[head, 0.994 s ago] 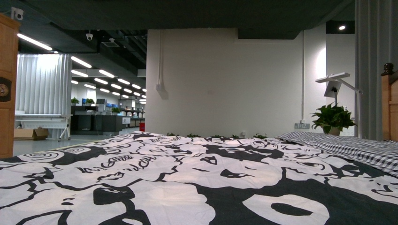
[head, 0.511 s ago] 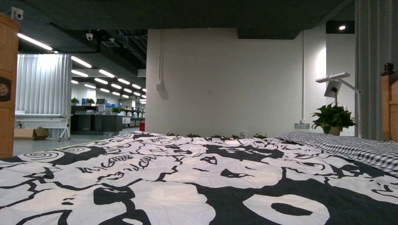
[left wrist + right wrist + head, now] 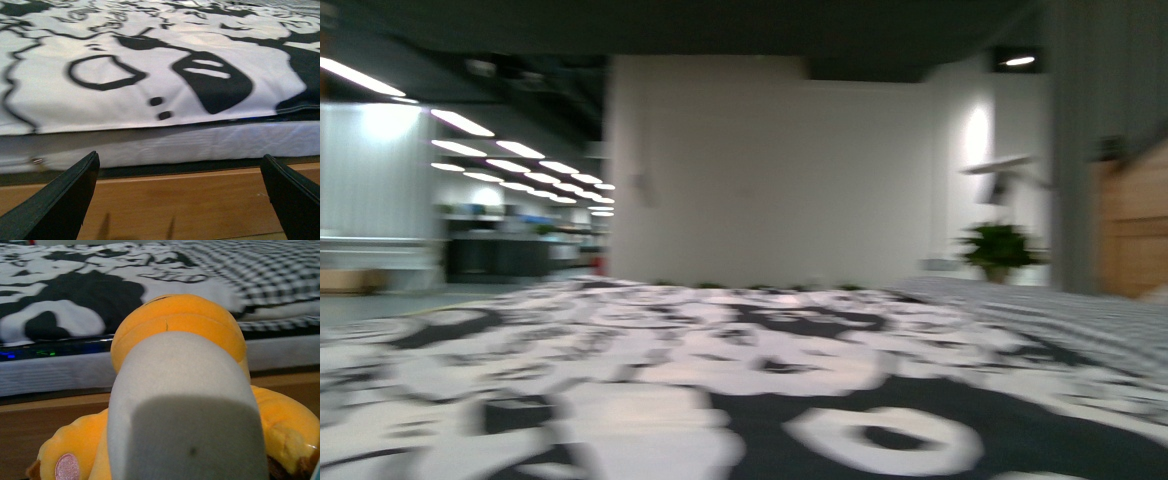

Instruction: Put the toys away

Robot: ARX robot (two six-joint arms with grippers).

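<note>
toy (image 3: pixel 175 315), orange plush, filled right wrist view, right claw unseen, grip impossible to tell, left claw (image 3: pixel 180 155) hung spread wide by bed (image 3: pixel 50 100)

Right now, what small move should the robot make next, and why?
Probably carry the orange plush toy away from the bed: it fills the right wrist view, close before the mattress edge, while the left tool hangs open and empty. No bin shows, and the front view is blurred.
</note>
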